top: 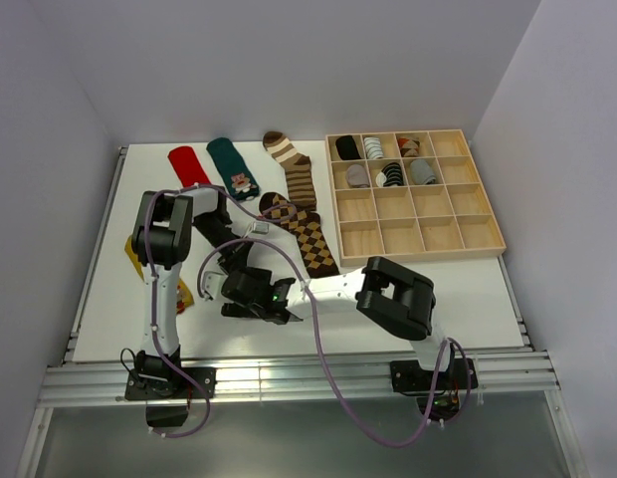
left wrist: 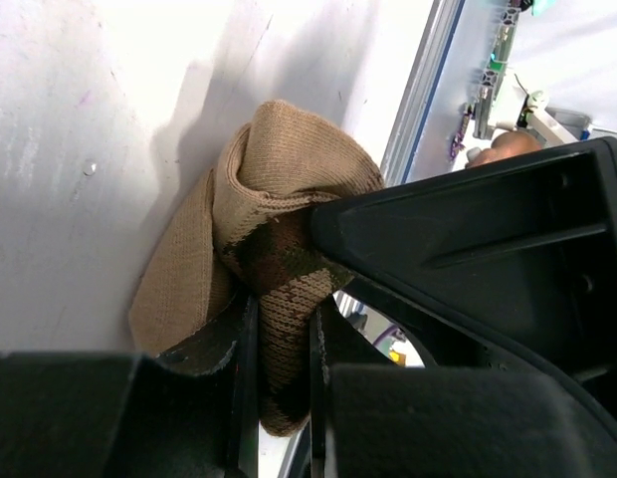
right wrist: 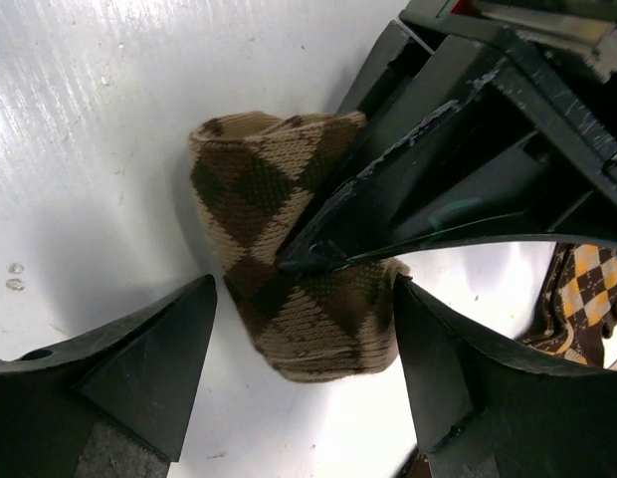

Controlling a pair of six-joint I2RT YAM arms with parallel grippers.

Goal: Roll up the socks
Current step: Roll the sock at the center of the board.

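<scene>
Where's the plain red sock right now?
In the top view, the red sock lies at the far-left end of the back row, just left of the dark teal sock.

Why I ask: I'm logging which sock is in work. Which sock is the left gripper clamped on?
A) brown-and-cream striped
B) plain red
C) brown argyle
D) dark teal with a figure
C: the left wrist view shows the left gripper shut on the brown argyle sock, partly rolled; the red sock, teal sock and striped sock lie flat farther back.
</scene>
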